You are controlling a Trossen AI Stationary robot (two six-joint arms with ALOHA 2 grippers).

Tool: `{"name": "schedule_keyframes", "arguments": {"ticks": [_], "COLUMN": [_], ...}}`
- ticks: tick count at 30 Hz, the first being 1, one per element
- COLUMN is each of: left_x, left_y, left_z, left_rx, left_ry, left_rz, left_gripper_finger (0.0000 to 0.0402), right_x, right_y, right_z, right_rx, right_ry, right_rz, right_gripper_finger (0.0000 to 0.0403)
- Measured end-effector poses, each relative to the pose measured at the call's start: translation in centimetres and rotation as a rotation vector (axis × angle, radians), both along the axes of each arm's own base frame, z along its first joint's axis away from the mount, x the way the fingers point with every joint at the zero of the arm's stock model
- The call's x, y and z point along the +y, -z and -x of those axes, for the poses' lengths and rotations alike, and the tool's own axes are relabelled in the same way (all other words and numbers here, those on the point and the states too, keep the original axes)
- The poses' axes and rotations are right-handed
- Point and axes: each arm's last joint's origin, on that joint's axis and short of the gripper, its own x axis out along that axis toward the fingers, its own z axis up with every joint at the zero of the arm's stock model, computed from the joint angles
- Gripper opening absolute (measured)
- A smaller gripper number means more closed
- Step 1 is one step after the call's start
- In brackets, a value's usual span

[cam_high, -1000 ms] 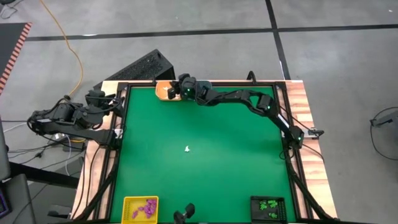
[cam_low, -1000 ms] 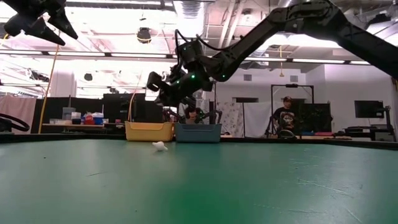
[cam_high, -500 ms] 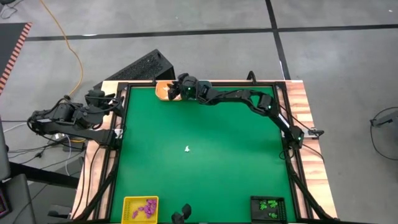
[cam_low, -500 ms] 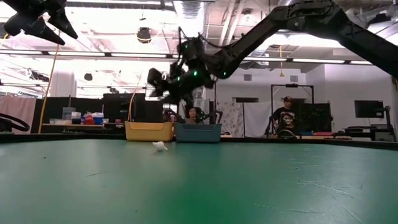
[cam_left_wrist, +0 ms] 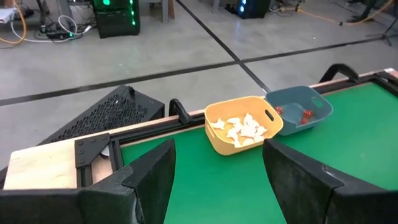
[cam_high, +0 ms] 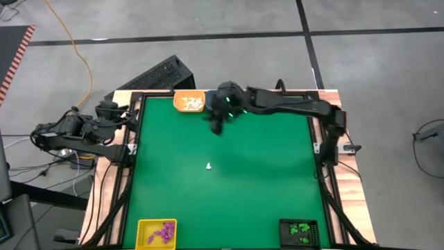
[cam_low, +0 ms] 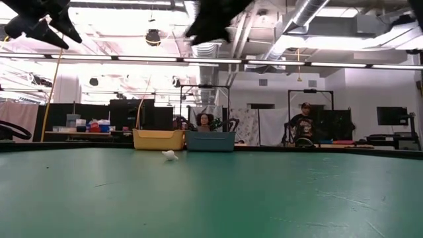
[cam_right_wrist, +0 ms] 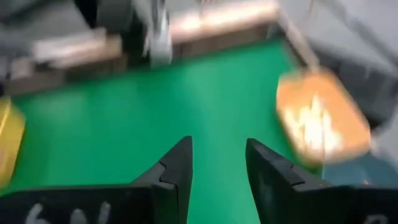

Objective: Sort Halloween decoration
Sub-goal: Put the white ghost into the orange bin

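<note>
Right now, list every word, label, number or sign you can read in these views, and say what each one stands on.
No text reads clearly in any view.
White marks on the right gripper body, at the bottom of the right wrist view: too blurred to read.
The orange tray, blue tray, yellow tray and black tray: no labels visible.
The room behind the table: no legible signs.

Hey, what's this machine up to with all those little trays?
It is sorting tiny Halloween trinkets by colour into trays at the table's corners. The right gripper, jaws open and empty, has just swung away from the orange tray of white pieces, out over the green mat. One white trinket lies loose mid-table. Purple ones sit in the yellow tray, green ones in the black tray. The left gripper waits open at the table's left edge.
</note>
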Motion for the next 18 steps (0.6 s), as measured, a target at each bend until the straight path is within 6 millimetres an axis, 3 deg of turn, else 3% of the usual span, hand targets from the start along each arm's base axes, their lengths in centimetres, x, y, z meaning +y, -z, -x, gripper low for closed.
{"name": "schedule_keyframes", "arguments": {"ticks": [3, 7, 12, 18], "left_x": [0.0, -0.1, -0.1, -0.1], "left_y": [0.1, 0.1, 0.2, 0.2], "left_z": [0.0, 0.0, -0.1, 0.0], "left_rx": [0.008, -0.003, -0.001, -0.001], "left_ry": [0.016, 0.031, 0.043, 0.045], "left_rz": [0.014, 0.041, 0.058, 0.06], "left_gripper_finger": [0.0231, 0.0231, 0.0231, 0.0231], "right_x": [3.6, 8.7, 15.2, 20.6], "right_y": [-0.3, 1.0, 4.7, 9.7], "right_z": [2.7, 4.5, 5.6, 5.2], "right_rx": [0.213, 0.377, 0.385, 0.191], "right_ry": [-0.008, 0.062, 0.189, 0.322], "right_rz": [-0.026, -0.038, -0.017, 0.03], "right_gripper_finger": [0.0141, 0.014, 0.0143, 0.015]}}
